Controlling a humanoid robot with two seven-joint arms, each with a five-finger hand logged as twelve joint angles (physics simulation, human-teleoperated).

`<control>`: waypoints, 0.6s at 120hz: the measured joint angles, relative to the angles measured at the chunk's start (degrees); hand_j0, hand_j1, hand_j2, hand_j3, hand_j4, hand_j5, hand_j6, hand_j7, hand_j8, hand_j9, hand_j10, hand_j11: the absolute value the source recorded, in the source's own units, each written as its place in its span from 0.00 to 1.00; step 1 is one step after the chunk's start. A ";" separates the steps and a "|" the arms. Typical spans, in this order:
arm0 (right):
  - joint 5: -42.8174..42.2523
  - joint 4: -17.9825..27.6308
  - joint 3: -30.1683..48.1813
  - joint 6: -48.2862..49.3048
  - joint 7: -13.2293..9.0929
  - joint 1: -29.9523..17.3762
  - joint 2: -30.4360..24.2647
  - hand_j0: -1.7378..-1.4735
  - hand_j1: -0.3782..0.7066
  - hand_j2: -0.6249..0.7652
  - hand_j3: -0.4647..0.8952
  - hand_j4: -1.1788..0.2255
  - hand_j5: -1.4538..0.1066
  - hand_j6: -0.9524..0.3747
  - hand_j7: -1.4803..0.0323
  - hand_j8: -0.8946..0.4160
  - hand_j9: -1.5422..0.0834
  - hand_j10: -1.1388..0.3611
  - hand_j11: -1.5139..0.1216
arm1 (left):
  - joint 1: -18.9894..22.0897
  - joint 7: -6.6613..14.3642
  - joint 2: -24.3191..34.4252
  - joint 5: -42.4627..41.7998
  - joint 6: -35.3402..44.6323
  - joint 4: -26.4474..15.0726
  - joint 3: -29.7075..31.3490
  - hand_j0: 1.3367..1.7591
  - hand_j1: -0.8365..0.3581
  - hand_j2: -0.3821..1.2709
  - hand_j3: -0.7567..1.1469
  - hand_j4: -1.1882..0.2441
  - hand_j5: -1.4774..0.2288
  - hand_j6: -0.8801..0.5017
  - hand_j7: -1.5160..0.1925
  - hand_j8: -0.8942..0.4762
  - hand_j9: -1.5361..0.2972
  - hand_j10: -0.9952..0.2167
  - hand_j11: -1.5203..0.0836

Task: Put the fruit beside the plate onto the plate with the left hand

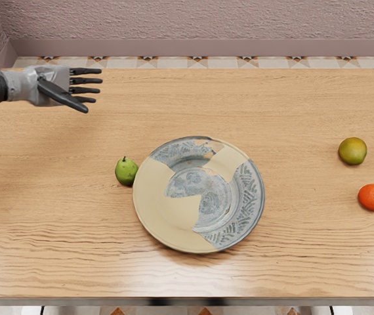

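Wood-grain table [56, 262] is carrying every item under review. The small green fruit [126, 170], pear-like with a short stem, is sitting just beside the left rim of the plate [149, 197]; whether it is touching the rim cannot be told. That nearness is marking it as the task's fruit. The yellow-green fruit [352, 150] and the orange fruit [373, 197] are lying well apart from the plate, near the right edge.

The plate, cream and patterned blue-grey, is lying flat at the table's centre with nothing on it, so the transfer is not yet done.

The left hand [65, 85] is hovering at the far left, well apart from the green fruit and holding nothing. Its fingers [85, 80] are stretching out straight and slightly spread, with the thumb angling below them.

Judgement: this open posture is suiting an approach, leaving room to close around the fruit. The next move is calling for a reach down toward it, gripping clear of the rim. The right hand is not showing.
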 joint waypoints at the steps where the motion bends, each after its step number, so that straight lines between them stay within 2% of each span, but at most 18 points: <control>1: -0.01 0.00 -0.01 0.00 0.00 0.00 0.00 0.30 0.06 0.45 0.34 0.82 0.91 0.70 0.95 0.66 0.93 0.74 0.90 | 0.00 0.00 0.00 0.01 0.00 -0.05 0.00 0.76 0.99 0.23 0.40 0.83 0.87 0.64 0.89 0.65 0.84 0.82 0.95; 18: -0.06 -0.11 -0.06 -0.04 0.07 -0.43 0.00 0.30 0.06 0.45 0.34 0.82 0.91 0.70 0.95 0.66 0.93 0.74 0.90 | -0.16 0.45 0.55 1.54 0.00 -0.47 -0.02 0.76 0.99 0.23 0.40 0.83 0.87 0.64 0.89 0.65 0.84 0.82 0.95; 28: -0.07 -0.19 -0.02 -0.04 0.05 -0.56 0.00 0.30 0.06 0.45 0.34 0.82 0.91 0.70 0.95 0.66 0.93 0.74 0.90 | -2.55 0.64 1.15 5.37 -0.01 -0.51 -0.13 0.76 0.99 0.23 0.40 0.83 0.87 0.64 0.89 0.65 0.84 0.82 0.95; 45: -0.08 -0.25 0.00 -0.05 0.01 -0.65 0.00 0.30 0.06 0.45 0.34 0.82 0.91 0.70 0.95 0.66 0.93 0.74 0.90 | -5.77 0.75 0.96 18.18 -0.01 -1.22 -2.61 0.76 0.99 0.23 0.40 0.83 0.87 0.64 0.89 0.65 0.84 0.82 0.95; 61: -0.08 -0.26 0.01 -0.06 0.01 -0.67 0.00 0.30 0.06 0.45 0.34 0.82 0.91 0.70 0.95 0.66 0.93 0.74 0.90 | -5.88 0.77 -1.00 31.64 0.00 -1.88 -6.15 0.76 0.99 0.23 0.40 0.83 0.87 0.64 0.89 0.65 0.84 0.82 0.95; 72: -0.08 -0.26 0.01 -0.05 0.03 -0.67 0.00 0.30 0.06 0.45 0.34 0.82 0.91 0.70 0.95 0.66 0.93 0.74 0.90 | -5.36 0.46 -0.44 40.00 -0.01 -5.47 -8.60 0.76 0.99 0.23 0.40 0.83 0.87 0.64 0.89 0.65 0.84 0.82 0.95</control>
